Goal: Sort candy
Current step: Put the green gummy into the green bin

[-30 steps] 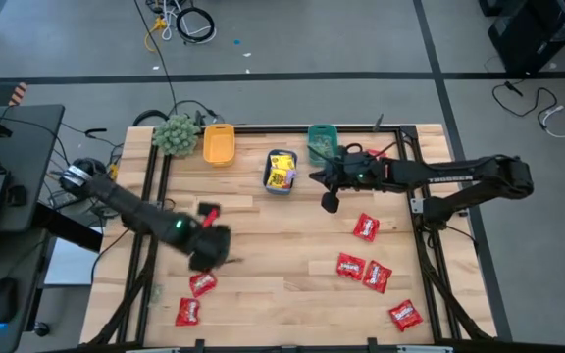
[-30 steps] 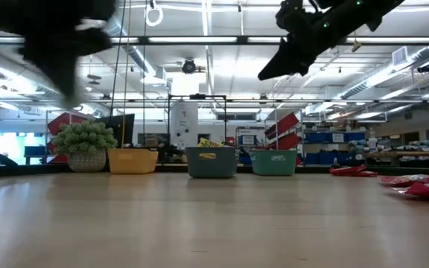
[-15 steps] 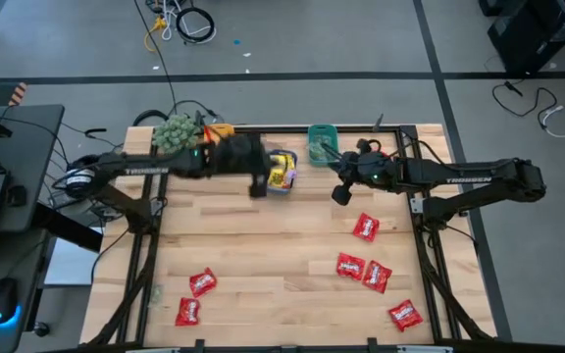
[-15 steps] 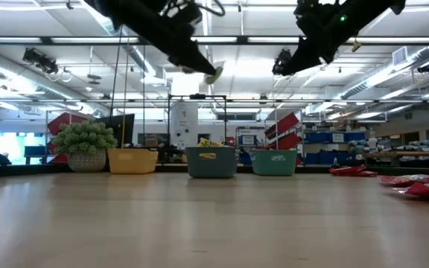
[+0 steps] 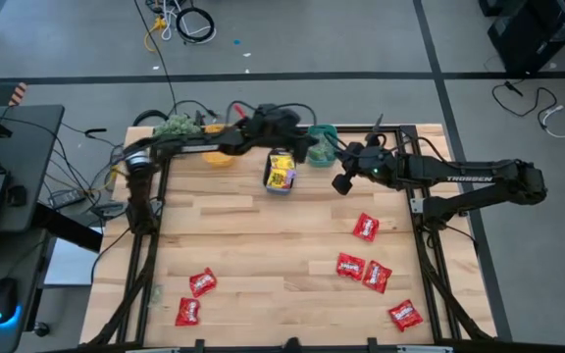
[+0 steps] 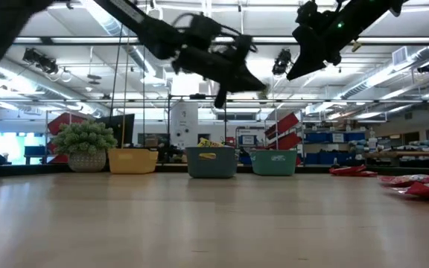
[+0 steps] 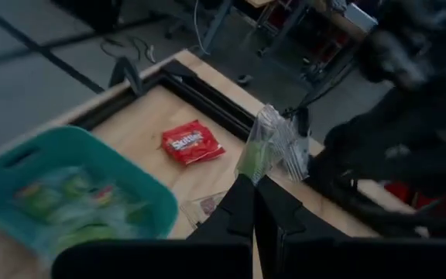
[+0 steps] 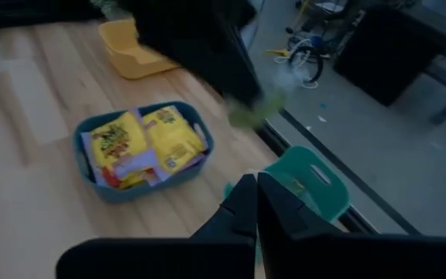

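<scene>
From above, my left gripper is stretched across the far edge of the pale wooden slat table, right at the small teal plastic bin. My right gripper hangs just on the near side of that bin, next to the small blue plastic bin filled with yellow wrapped candy packets. Flat red wrapped candy packets lie loose on the table, four to the right and two near the front left corner. The small orange plastic bin and the fuzzy green plant-like ball are at the back left.

At table height, both my grippers hang high over the bins, the left one pinching something small and pale.

Past my left wrist, my fingers are clenched on a tiny pale green candy in a clear wrapper, held above the table beside the teal bin, which holds more green candies. One red packet lies beyond.

Past my right wrist, my fingers are pressed together with nothing between them, above the blue bin and the teal bin; the orange bin is farther off.
</scene>
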`<action>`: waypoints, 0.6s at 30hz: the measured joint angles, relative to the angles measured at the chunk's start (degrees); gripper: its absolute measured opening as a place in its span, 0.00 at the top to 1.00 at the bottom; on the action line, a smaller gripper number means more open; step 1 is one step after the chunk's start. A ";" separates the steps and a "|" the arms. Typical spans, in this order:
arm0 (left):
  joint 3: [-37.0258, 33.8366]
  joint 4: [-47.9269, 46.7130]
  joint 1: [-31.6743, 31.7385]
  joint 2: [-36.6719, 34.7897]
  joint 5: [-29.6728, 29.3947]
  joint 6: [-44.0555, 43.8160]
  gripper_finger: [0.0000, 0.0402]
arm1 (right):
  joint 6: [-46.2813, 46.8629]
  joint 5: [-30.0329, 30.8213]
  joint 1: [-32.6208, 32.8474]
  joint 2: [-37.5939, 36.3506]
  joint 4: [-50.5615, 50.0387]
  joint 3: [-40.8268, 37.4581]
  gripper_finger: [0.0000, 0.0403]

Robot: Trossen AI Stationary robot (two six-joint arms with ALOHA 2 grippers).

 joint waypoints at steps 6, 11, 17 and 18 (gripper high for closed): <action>8.45 4.32 -1.08 11.00 1.57 -9.08 1.00 | 0.20 3.63 -0.02 -0.09 -3.08 0.00 1.00; 9.43 8.46 -1.20 15.33 -3.03 -15.05 1.00 | 0.22 3.98 -0.02 -0.11 -4.16 0.00 1.00; 9.41 6.95 -1.31 16.88 -7.95 -16.38 1.00 | 0.22 3.97 0.07 -0.11 -4.18 0.00 1.00; 9.41 6.72 -1.33 16.88 -8.78 -16.37 1.00 | 0.24 3.98 0.07 -0.11 -4.18 0.00 1.00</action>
